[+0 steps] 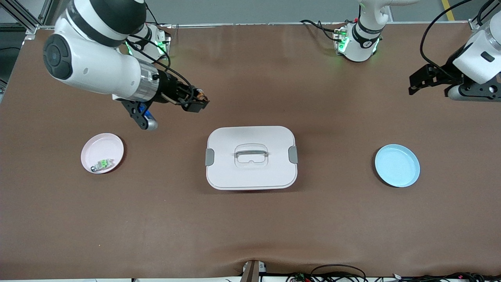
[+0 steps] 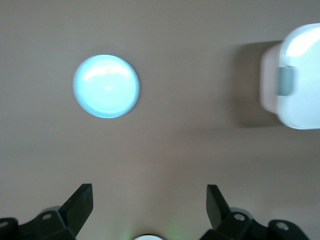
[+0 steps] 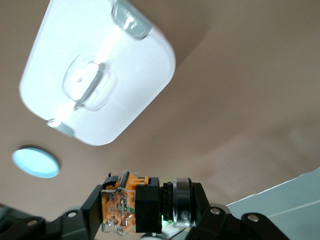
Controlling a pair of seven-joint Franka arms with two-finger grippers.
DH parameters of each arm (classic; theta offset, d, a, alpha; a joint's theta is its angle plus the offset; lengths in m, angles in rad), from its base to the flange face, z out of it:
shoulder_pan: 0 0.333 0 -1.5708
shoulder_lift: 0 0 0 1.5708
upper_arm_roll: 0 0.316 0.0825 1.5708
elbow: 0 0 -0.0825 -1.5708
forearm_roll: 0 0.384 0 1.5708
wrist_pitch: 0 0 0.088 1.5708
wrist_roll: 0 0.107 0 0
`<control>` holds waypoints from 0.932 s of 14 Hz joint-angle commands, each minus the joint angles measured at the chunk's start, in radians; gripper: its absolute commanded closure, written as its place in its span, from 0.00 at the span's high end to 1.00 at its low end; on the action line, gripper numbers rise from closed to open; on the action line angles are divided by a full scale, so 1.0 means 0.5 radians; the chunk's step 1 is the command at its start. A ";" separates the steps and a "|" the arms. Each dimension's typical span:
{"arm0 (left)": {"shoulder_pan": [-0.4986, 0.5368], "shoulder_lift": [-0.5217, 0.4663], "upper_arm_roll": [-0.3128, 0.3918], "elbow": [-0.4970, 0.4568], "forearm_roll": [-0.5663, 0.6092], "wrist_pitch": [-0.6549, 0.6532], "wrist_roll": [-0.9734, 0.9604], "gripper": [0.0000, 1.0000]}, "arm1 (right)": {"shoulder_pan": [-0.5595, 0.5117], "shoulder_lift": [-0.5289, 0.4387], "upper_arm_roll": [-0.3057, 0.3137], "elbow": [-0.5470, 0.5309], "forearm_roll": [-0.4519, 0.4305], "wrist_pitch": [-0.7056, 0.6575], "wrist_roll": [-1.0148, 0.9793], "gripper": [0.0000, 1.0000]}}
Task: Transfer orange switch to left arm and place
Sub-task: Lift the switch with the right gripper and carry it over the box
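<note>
My right gripper [image 1: 197, 102] hangs in the air over the bare table between the right arm's base and the box [image 1: 251, 157], shut on the orange switch [image 1: 201, 95]. In the right wrist view the orange switch [image 3: 131, 205], a black block with an orange part in a clear housing and a round metal-ringed end, sits clamped between the fingers [image 3: 92, 207], with the white box [image 3: 95, 70] below. My left gripper [image 1: 420, 83] waits open at the left arm's end of the table; in the left wrist view its gripper [image 2: 149, 205] holds nothing, over bare table near the blue plate [image 2: 106, 86].
A pink plate [image 1: 102, 152] holding a small green-and-grey component [image 1: 102, 164] lies toward the right arm's end. A blue plate [image 1: 397, 165] lies toward the left arm's end. The box stands mid-table between them. Cables run along the table's near edge.
</note>
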 commanded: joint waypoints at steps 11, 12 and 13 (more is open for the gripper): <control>-0.015 0.151 -0.301 -0.031 -0.393 0.267 -0.236 1.00 | 0.550 0.361 -0.024 0.077 0.582 1.196 0.751 0.20; -0.015 0.142 -0.323 -0.092 -0.473 0.334 -0.233 1.00 | 0.568 0.383 -0.021 0.077 0.633 1.294 0.782 0.20; -0.015 0.129 -0.335 -0.157 -0.546 0.422 -0.230 1.00 | 0.593 0.404 -0.024 0.080 0.725 1.401 0.804 0.20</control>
